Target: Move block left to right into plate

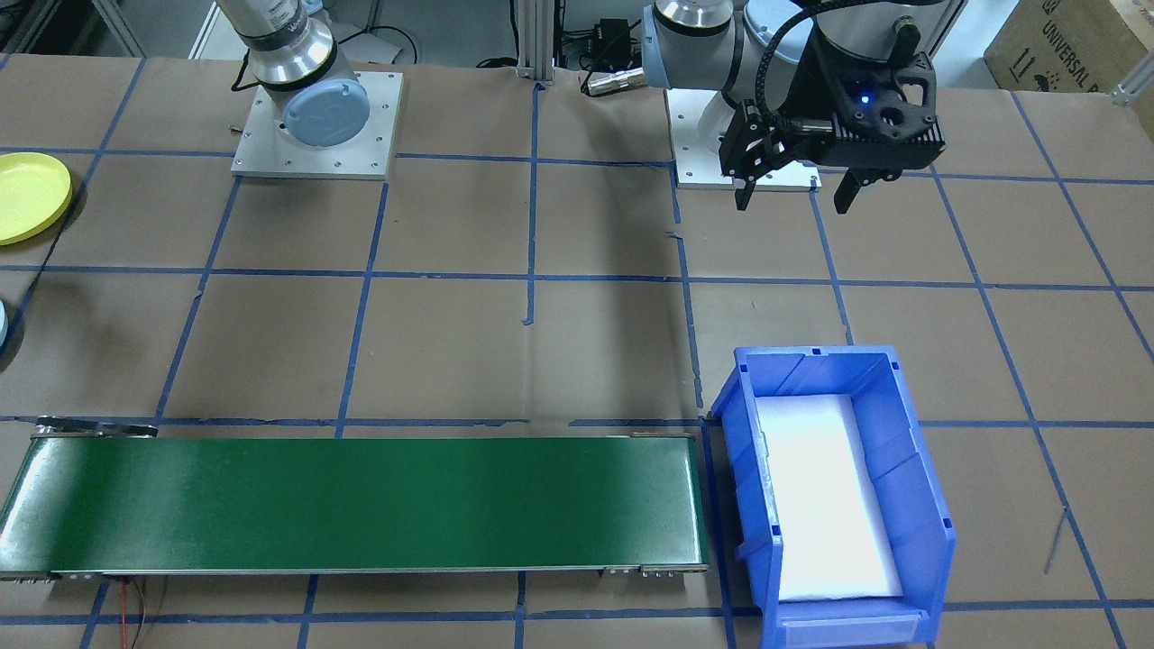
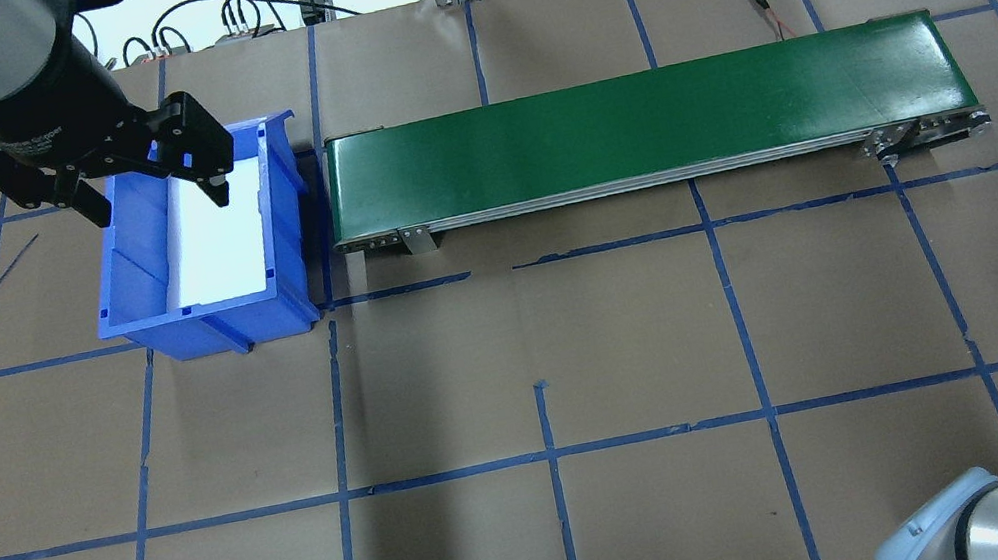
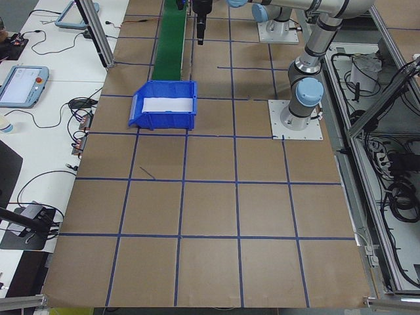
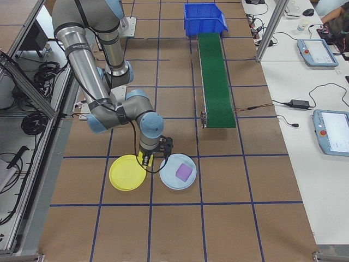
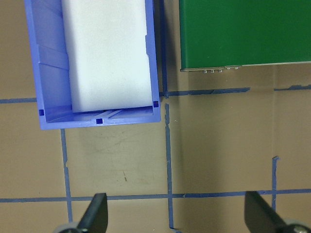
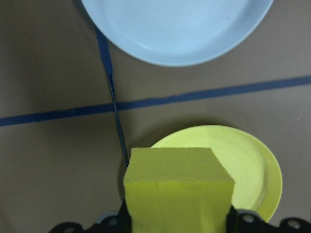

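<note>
A yellow foam block (image 6: 177, 189) fills the bottom of the right wrist view, with my right gripper (image 4: 151, 155) shut on it. It hangs over the near edge of the yellow plate (image 6: 245, 162), which lies on the table (image 4: 126, 173) and also shows at the front-facing view's left edge (image 1: 27, 194). My left gripper (image 1: 793, 194) is far off at the other end, open and empty, hovering beside the blue bin (image 2: 212, 323). Its two fingertips (image 5: 98, 209) stand wide apart over bare table.
A light blue plate (image 4: 169, 179) with a purple block (image 4: 184, 172) on it lies right beside the yellow plate. A green conveyor belt (image 2: 635, 125) runs between the two ends. The blue bin (image 1: 911, 505) holds white foam. Blue tape lines grid the brown table.
</note>
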Tool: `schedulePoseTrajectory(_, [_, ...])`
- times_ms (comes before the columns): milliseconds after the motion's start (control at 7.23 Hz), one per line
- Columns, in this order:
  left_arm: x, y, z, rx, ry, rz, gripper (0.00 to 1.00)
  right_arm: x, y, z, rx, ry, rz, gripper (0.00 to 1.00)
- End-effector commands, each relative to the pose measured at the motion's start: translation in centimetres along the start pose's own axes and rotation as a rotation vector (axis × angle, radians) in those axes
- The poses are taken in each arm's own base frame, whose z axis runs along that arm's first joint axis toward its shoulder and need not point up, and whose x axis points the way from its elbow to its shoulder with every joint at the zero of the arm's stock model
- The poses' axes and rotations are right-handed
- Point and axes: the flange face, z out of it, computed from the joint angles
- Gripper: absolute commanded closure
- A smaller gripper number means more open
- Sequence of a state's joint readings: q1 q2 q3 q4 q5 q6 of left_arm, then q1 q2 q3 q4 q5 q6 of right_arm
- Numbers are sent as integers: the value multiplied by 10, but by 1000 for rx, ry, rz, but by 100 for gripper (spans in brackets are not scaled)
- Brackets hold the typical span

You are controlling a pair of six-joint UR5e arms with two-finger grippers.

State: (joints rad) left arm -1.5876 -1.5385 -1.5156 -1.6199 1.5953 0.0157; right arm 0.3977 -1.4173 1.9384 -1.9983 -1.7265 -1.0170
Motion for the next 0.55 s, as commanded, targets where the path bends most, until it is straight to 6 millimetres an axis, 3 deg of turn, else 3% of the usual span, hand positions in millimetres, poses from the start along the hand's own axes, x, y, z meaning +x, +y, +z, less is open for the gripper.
schedulePoseTrajectory(0, [0, 0, 0, 0, 0, 0, 0, 14, 39, 26, -13, -26, 77, 85])
schedulePoseTrajectory(277, [0, 0, 0, -2, 0, 0, 0, 25, 44, 39, -34, -32, 92, 83])
schedulePoseTrajectory(415, [1, 0, 0, -2, 0, 1, 0, 37, 34, 49, -15, -29, 97, 42])
